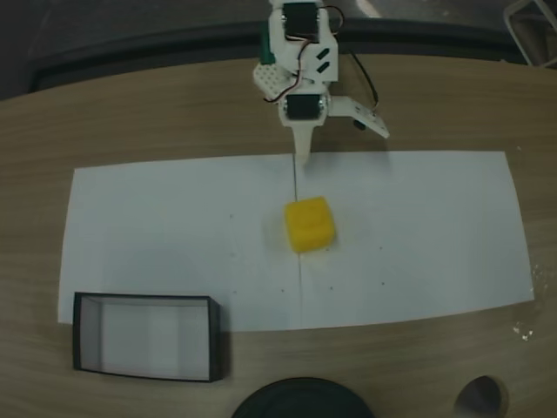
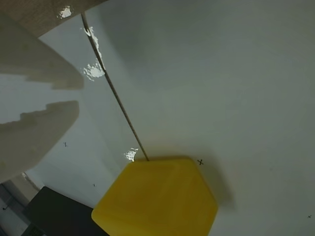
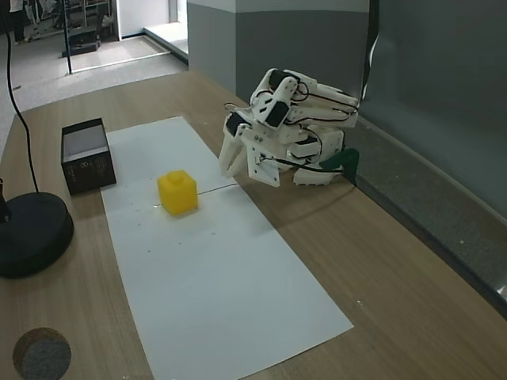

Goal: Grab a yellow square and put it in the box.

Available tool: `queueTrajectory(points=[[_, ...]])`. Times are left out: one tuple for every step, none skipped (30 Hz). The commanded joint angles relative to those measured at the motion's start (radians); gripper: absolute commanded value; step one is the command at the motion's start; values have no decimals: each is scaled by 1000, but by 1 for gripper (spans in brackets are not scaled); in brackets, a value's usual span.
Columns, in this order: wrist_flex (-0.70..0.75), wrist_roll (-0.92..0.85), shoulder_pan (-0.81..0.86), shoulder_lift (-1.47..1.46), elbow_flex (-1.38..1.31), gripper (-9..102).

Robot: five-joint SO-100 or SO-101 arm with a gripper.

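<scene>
You have a bright yellow square (image 1: 309, 224) sitting on plain white paper (image 1: 418, 235), which lies over a counter (image 1: 157, 122) of light brown wood grain. Your tool (image 1: 304, 157) is white plastic with black servo blocks above it, and the box (image 1: 144, 336) has thin black walls around a pale whitish bottom. In a fixed view you also see a round black base (image 3: 30, 235) on the counter.

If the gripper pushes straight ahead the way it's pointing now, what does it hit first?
Probably the white paper sheet just short of the yellow square. The closed gripper tilts down toward the sheet, with the square next in line; depth is hard to judge.
</scene>
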Motion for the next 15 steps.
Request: queueTrajectory(points=[[12, -5, -5, 20, -54, 0], [8, -5, -8, 20, -52, 0], [-8, 2, -21, 20, -49, 0], [-49, 3, -41, 20, -43, 0], [-92, -2, -46, 20, -41, 0], [-129, -5, -40, 20, -51, 1], [-166, -5, -37, 20, -63, 1], [-201, -6, -40, 20, -81, 3], [-221, -8, -40, 18, -103, 6], [-229, -9, -40, 14, -127, 11], [-232, -23, -43, 3, -158, 16], [-227, -46, -44, 0, -189, 20], [-225, -72, -44, -8, -219, 23], [-227, -95, -40, -21, -249, 24], [-227, -114, -40, -43, -281, 24]])
